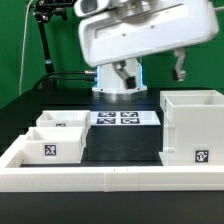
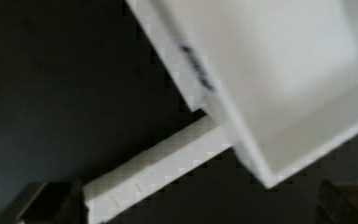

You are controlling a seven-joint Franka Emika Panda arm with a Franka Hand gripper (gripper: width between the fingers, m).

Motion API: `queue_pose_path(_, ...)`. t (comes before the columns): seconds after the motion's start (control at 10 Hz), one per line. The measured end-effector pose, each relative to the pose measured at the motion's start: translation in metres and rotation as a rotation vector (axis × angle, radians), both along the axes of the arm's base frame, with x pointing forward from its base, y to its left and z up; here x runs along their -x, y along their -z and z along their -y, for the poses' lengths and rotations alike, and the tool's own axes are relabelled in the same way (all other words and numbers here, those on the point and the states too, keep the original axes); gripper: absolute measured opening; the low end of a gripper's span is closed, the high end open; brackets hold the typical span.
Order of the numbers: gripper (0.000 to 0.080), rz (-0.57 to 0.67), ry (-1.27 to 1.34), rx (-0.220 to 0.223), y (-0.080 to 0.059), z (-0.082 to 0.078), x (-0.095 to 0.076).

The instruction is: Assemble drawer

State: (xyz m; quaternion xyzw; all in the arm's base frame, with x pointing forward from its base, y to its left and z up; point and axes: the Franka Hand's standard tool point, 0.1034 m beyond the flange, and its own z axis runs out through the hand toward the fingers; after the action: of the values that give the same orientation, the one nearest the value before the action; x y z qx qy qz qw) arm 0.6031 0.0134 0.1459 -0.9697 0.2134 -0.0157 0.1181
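A tall white open drawer case point(image 1: 192, 127) with a marker tag on its front stands at the exterior view's right. Two small white drawer boxes point(image 1: 52, 138) sit one behind the other at the left, the near one tagged. My gripper point(image 1: 180, 66) hangs just above the case's top rim, near its left edge. In the wrist view, my gripper point(image 2: 202, 206) is open and empty, with dark fingertips point(image 2: 51, 202) at both sides. Below it I see a white box edge point(image 2: 291, 90) and a white bar point(image 2: 158, 165); the view is blurred.
The marker board point(image 1: 120, 118) lies flat at the table's middle back, in front of the arm's base. A low white wall point(image 1: 110, 181) runs along the front and up the left side. The table surface is black.
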Motion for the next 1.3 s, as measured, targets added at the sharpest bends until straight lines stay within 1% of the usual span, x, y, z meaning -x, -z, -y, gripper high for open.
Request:
queue_pose_path(0.1, 0.0649, 0.031, -0.117, 0.016, -0.002, 0.014, 0.003)
queue_pose_path(0.2, 0.0649, 0.064, -0.187, 0.026, 0.001, 0.026, 0.006)
queue_pose_path(0.3, 0.0649, 0.086, -0.215, 0.039, 0.009, 0.040, 0.012)
queue_pose_path(0.5, 0.0649, 0.083, -0.239, 0.044, 0.008, 0.036, 0.011)
queue_pose_path(0.6, 0.0649, 0.082, -0.237, 0.044, 0.009, 0.037, 0.012)
queue_pose_path(0.7, 0.0649, 0.058, -0.236, 0.054, 0.011, 0.037, 0.015)
queue_pose_path(0.8, 0.0649, 0.012, -0.265, 0.099, 0.015, 0.042, 0.024)
queue_pose_path(0.9, 0.0649, -0.004, -0.282, 0.129, 0.022, 0.049, 0.032)
queue_pose_path(1.0, 0.0649, -0.008, -0.281, 0.148, 0.032, 0.056, 0.042)
queue_pose_path(1.2, 0.0649, -0.025, -0.237, 0.159, 0.050, 0.068, 0.062)
queue_pose_path(1.3, 0.0649, -0.022, -0.236, 0.164, 0.056, 0.074, 0.066)
